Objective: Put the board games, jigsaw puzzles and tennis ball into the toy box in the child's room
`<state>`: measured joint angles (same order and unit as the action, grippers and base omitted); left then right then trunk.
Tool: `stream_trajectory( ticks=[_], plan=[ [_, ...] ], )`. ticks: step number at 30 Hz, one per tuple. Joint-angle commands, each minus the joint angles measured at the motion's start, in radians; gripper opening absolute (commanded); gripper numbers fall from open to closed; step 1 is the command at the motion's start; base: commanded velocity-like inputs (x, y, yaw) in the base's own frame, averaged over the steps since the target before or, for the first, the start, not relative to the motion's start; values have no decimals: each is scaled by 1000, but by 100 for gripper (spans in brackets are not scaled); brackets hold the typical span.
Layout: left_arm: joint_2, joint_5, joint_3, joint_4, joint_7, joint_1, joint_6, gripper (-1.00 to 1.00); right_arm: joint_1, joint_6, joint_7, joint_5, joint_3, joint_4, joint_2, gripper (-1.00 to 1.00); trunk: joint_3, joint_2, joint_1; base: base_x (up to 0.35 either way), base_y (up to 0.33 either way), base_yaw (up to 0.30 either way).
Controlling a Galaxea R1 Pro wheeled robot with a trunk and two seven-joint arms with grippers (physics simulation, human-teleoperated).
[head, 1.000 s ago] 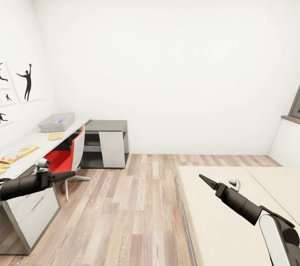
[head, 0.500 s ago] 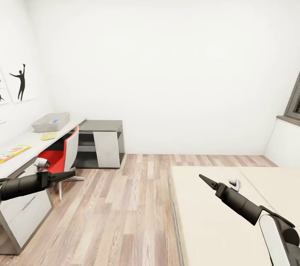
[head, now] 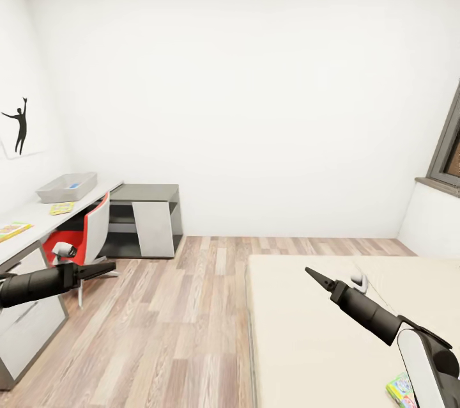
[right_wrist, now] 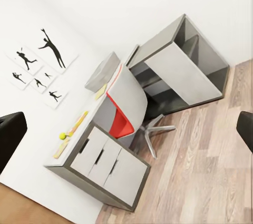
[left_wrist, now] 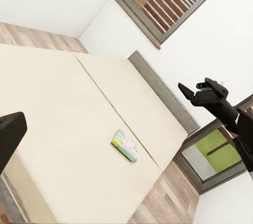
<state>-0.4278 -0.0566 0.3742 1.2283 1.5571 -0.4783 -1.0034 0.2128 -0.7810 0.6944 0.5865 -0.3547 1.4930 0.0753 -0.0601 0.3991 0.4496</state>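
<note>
The grey toy box (head: 66, 187) stands at the far end of the white table (head: 35, 216), with a jigsaw puzzle (head: 62, 208) in front of it and a colourful board game (head: 13, 230) nearer me. The right wrist view shows the toy box (right_wrist: 103, 71), the tennis ball (right_wrist: 62, 135) and a flat board game (right_wrist: 77, 124) on the tabletop. A board game (head: 401, 390) lies on the bed (head: 306, 331); it is the bright box (left_wrist: 125, 145) in the left wrist view. My left gripper (head: 108, 265) and right gripper (head: 313, 274) hang open and empty in mid-air.
A red and white swivel chair (head: 86, 235) is tucked at the table. A grey side desk (head: 145, 210) stands against the far wall. Wooden floor (head: 172, 325) runs between table and bed. A window (head: 447, 152) is at the right.
The camera has turned right: table and chair slid left in the picture, more bed and window show, and the board game on the bed entered view. Both arms keep their pose.
</note>
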Motion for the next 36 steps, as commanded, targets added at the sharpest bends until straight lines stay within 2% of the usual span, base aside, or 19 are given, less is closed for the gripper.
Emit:
stream_trajectory(
  ticks=[1,36],
  plan=[
    [0,1,0,0,4,0,-11,100,0,-6,2,3,-1,0,0,100,0,1,0,0,-301,0],
    [0,1,0,0,4,0,-11,100,0,-6,2,3,-1,0,1,100,0,1,0,0,-301,0]
  ],
)
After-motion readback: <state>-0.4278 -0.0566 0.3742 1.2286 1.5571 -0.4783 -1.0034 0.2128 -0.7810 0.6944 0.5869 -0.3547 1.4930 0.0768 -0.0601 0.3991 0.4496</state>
